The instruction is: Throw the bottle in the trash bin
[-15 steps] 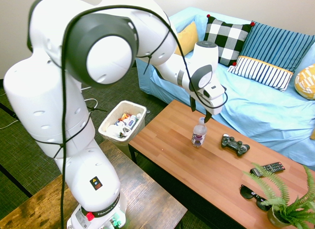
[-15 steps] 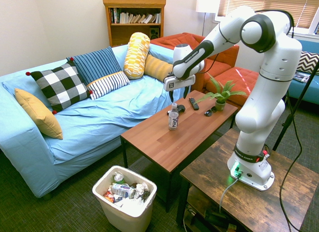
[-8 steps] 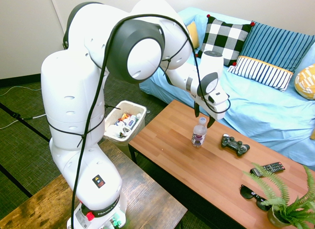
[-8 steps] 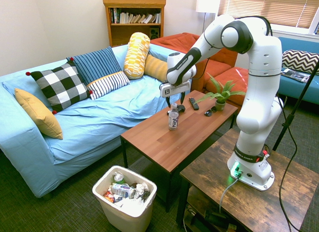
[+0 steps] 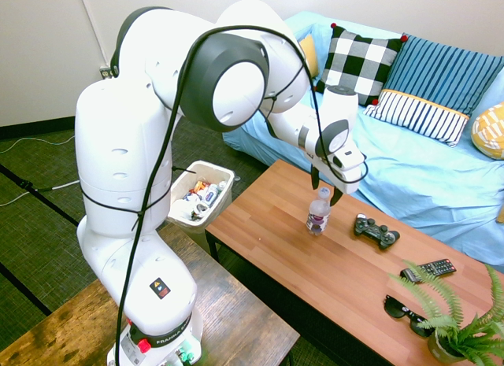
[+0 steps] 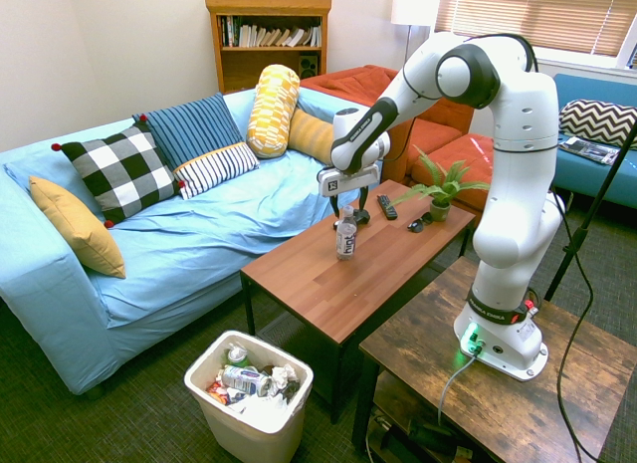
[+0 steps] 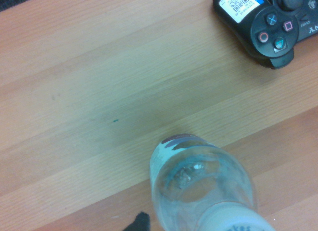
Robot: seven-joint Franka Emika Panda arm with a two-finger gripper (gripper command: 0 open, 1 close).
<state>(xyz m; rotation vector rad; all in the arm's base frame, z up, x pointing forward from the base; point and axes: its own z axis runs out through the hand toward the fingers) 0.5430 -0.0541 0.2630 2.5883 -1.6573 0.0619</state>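
**Bottle upright on the table, claw spread over its cap**

Bottle first: your small clear plastic water bottle (image 5: 318, 212) with the white cap and dark purplish label band stands upright on the reddish-brown wooden coffee table (image 5: 283, 248), toward the end of the table nearest the bin. You can see it from the other side too, standing free on the wood (image 6: 346, 234).

Your white arm's two-finger gripper (image 5: 325, 191) points straight down right above the cap. Its dark fingers (image 5: 315, 177) are spread apart, one to each side of the bottle's top, and nothing is held between them. In the second exterior view the gripper (image 6: 347, 210) sits directly over the bottle in the same way; whether a finger touches the cap cannot be told.

From the wrist camera you look down on the bottle's shoulder and cap (image 7: 203, 191), with the black game controller (image 7: 266, 22) lying on the table near it. That controller (image 5: 376, 231) is just beside the bottle, on the side away from the bin.

Your small white rectangular plastic trash bin (image 5: 183, 194) stands on the floor off the table's end, with colourful litter inside; it is well apart from the bottle. In the second exterior view the bin (image 6: 214, 413) sits on the dark carpet in front of the light blue sofa (image 6: 199, 244).
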